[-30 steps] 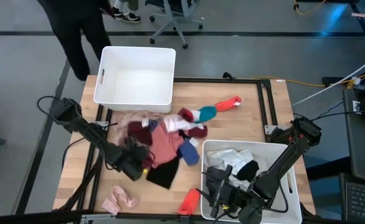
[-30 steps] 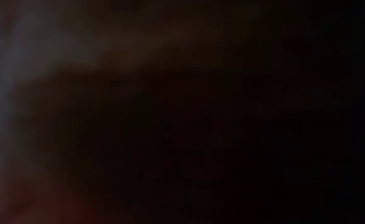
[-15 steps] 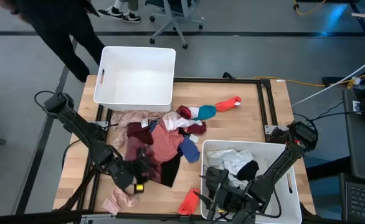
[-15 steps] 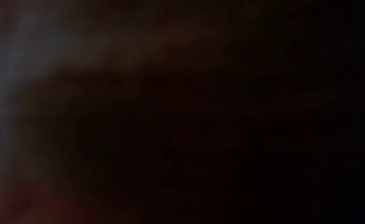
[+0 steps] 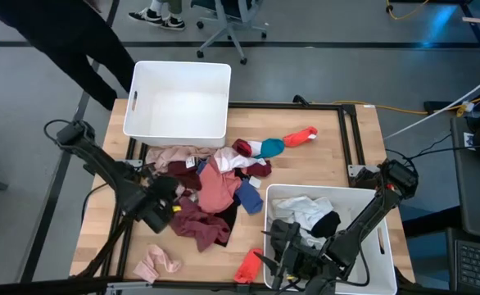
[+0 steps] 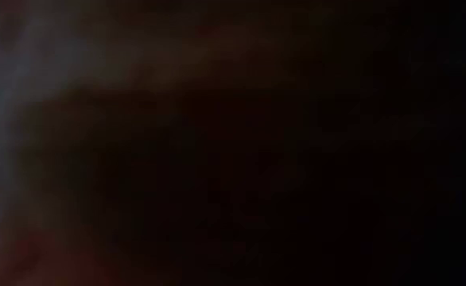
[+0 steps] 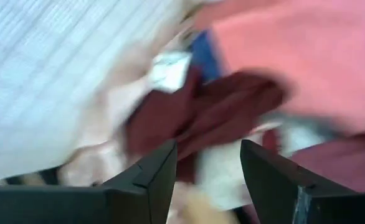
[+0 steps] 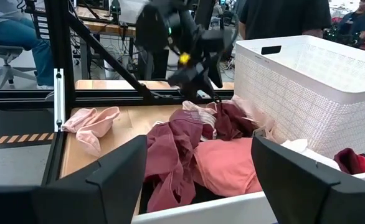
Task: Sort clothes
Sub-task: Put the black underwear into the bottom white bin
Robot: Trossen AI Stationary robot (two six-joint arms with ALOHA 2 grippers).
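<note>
Left claw (image 5: pixel 168 199) sits open at the clothes pile's (image 5: pixel 215 176) edge, gripping nothing - maroon garment (image 5: pixel 201 225) just beside it. Right claw (image 5: pixel 274 260) hangs open too - at its bin's (image 5: pixel 363 197) near corner.

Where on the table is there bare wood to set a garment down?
Free: right of the teal-and-red sock, above the filled bin; also right of the pink garment. Crowded: the clothes pile mid-table by the left gripper.
</note>
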